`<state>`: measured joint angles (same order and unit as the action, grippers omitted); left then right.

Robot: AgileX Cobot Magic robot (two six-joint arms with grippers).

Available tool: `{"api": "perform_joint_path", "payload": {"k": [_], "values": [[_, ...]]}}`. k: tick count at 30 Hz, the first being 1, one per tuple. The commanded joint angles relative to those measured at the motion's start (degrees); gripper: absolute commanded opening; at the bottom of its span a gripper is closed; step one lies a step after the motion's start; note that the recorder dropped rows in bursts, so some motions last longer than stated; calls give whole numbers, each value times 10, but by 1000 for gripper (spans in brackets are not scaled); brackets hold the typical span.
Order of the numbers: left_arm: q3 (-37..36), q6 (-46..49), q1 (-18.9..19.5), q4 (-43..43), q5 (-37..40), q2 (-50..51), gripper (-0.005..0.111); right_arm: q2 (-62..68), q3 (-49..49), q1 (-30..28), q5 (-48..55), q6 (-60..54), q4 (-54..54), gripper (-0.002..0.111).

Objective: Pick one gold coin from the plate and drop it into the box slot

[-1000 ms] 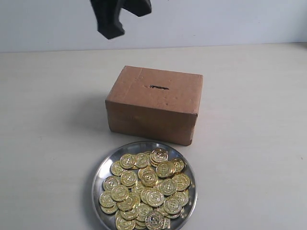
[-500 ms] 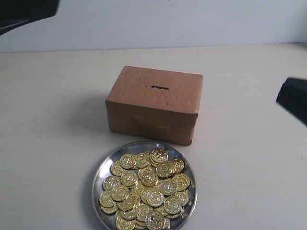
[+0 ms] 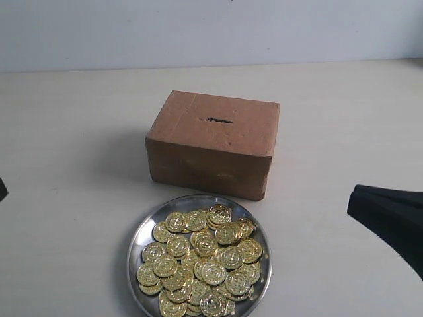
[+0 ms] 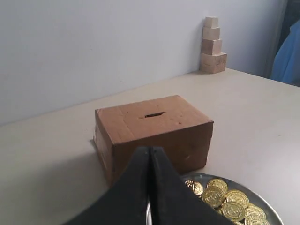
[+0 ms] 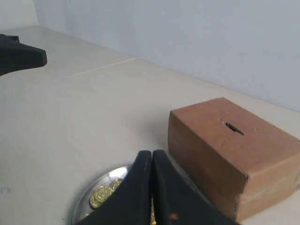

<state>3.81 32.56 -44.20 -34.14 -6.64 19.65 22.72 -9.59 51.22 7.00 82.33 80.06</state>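
Plainly, the gold coins (image 3: 201,261) are heaped in the plate (image 3: 188,200), which is set on the surface (image 3: 73,145) just beside the box (image 3: 211,148), on its near side in the exterior view. The plate's near edge is cut off by that frame. The slot (image 3: 218,120) is seen as a dark slit in the middle of the box's top face. The left pincer (image 4: 150,151) is pressed fully together, fingertip against fingertip, with nothing gripped; part of the plate is hidden behind it. The right pincer (image 5: 152,153) is likewise closed tight and empty, and most of the plate is covered by it in its own view. In the exterior view only a dark piece of the right arm (image 3: 390,224) is shown at the edge, and its closed fingertips can be made out there.
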Motion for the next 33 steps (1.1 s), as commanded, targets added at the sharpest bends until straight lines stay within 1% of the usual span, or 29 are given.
{"api": "perform_joint_path", "payload": {"k": [1, 3, 10, 14, 17, 20, 22, 23, 33], "values": [[-38, -47, 2, -7, -30, -13, 0, -2, 34, 1, 4, 3, 10, 0], [-38, -47, 2, -7, -9, -13, 0, -2, 50, 1, 4, 3, 11, 0], [-38, -47, 2, -11, -6, -13, 0, -3, 93, 1, 8, 3, 19, 0], [-38, -47, 2, -11, 7, -13, 0, -6, 96, 1, 6, 4, 19, 0], [-38, -47, 2, -11, 9, -13, 0, -7, 96, 1, 18, 61, 19, 0], [-38, -47, 2, -11, 9, -13, 0, -7, 96, 1, 37, 200, 19, 0], [-38, -47, 2, -11, 9, -13, 0, -7, 96, 1, 32, 285, 18, 0], [-38, -47, 2, -11, 9, -13, 0, -7, 96, 1, 27, 301, 18, 0], [-38, -46, 2, -11, 9, -13, 0, -7, 96, 1, 17, 307, 18, 0]]}}
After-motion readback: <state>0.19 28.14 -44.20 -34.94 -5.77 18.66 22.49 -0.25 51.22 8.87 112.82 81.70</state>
